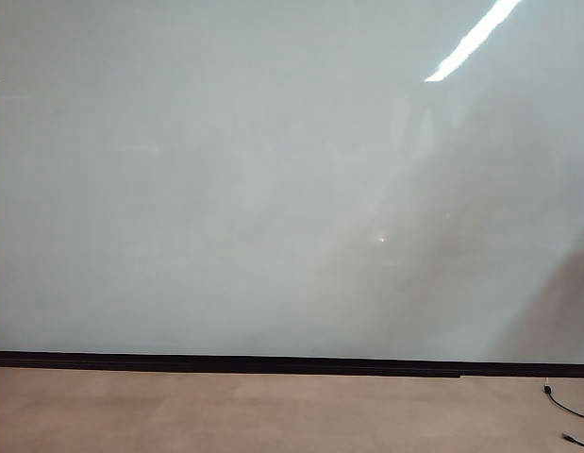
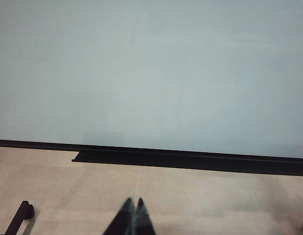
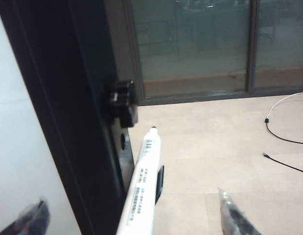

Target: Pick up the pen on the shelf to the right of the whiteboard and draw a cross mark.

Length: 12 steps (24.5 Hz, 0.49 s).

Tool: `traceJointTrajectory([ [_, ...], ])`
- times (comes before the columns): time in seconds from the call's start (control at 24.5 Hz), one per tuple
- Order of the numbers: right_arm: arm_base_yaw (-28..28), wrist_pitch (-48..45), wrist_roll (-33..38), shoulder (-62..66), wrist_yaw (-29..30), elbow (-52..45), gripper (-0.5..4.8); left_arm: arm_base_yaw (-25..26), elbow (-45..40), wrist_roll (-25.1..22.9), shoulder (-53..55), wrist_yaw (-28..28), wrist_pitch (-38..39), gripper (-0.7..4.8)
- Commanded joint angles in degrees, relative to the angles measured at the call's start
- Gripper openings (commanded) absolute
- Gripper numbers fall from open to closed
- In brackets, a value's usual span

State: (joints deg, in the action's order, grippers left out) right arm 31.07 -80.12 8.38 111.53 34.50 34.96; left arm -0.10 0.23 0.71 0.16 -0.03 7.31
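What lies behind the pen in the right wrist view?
Behind the pen, between the open right gripper's fingertips, stand the whiteboard's dark frame, tan floor and glass doors. Its lower end is cut off.

- Exterior view: evenly bright but hazy and low-contrast; whiteboard [image 1: 225,189] glossy, with a streak of ceiling-light glare at upper right and a small glint near the middle.
- A soft greyish shadow falls diagonally over the board's right part, darkest at lower right.
- Floor [image 1: 225,415] flat-lit, no hard shadows.
- Left wrist view: bright and washed out; left pincer [image 2: 133,204] tips dark and soft-edged, out of focus.
- Right wrist view: dimmer; black board frame [image 3: 68,107] underexposed, little detail.
- Pen [image 3: 141,191] print blurred; right pincer [image 3: 131,213] fingertips [image 3: 234,215] blurry.
- Glass wall [image 3: 200,44] far off shows faint reflections.
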Motion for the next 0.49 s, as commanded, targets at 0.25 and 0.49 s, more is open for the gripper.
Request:
traceJointTrajectory([
  [0.25, -0.2, -0.9, 0.8, 0.0, 0.5, 0.3, 4.66, 0.0, 0.2, -0.3, 0.0, 0.1, -0.5, -0.04],
  [0.49, -0.3, -0.9, 0.6, 1.1, 0.2, 1.7, 4.60, 0.0, 0.2, -0.3, 0.0, 0.2, -0.5, -0.04],
])
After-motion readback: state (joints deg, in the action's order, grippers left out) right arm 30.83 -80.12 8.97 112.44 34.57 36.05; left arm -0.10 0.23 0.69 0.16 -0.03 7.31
